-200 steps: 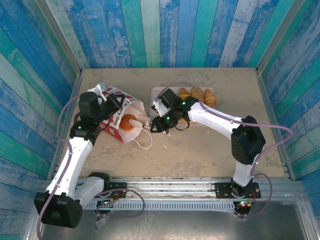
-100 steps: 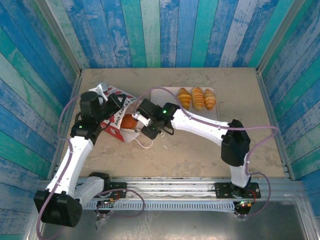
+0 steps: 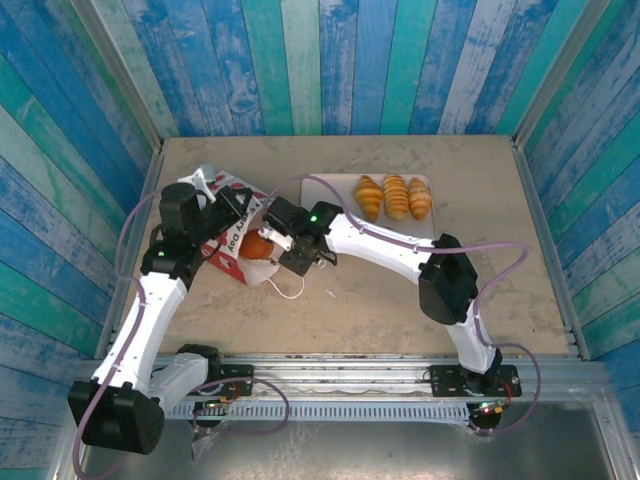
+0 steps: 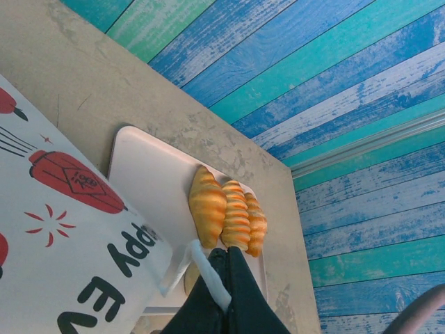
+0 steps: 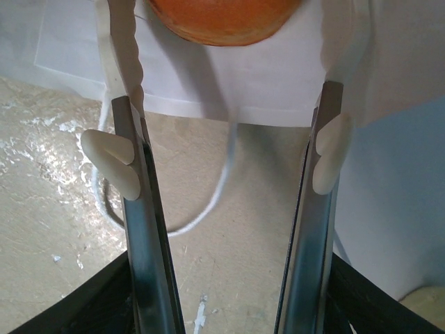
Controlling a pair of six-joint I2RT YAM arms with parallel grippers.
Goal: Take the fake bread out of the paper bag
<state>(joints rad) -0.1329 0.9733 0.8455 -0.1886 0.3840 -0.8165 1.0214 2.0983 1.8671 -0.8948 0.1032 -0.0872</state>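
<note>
Right tool (image 5: pixel 226 42) spread wide, glossy orange bun (image 5: pixel 222 17) sits between its tips in the mouth of the paper bag (image 3: pixel 225 240), not gripped. White cord handle (image 5: pixel 208 209) loops on counter (image 3: pixel 400 290) beneath. Left tool (image 3: pixel 225 205) at bag's top edge, can't tell its grip. Three ridged croissants (image 3: pixel 395 197) on smooth tray (image 3: pixel 330 190).

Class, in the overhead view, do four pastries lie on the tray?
No, three pastries lie side by side on the tray.

Right hand (image 3: pixel 266 239): travelling left off the pink tray (image 3: pixel 330 195) toward the desk's left side, arriving at the paper bag (image 3: pixel 225 250) mouth, fingers standing apart around the orange bread (image 3: pixel 256 246). Right elbow: swinging leftward. Three croissants (image 3: pixel 396 197): coming fully uncovered.
</note>
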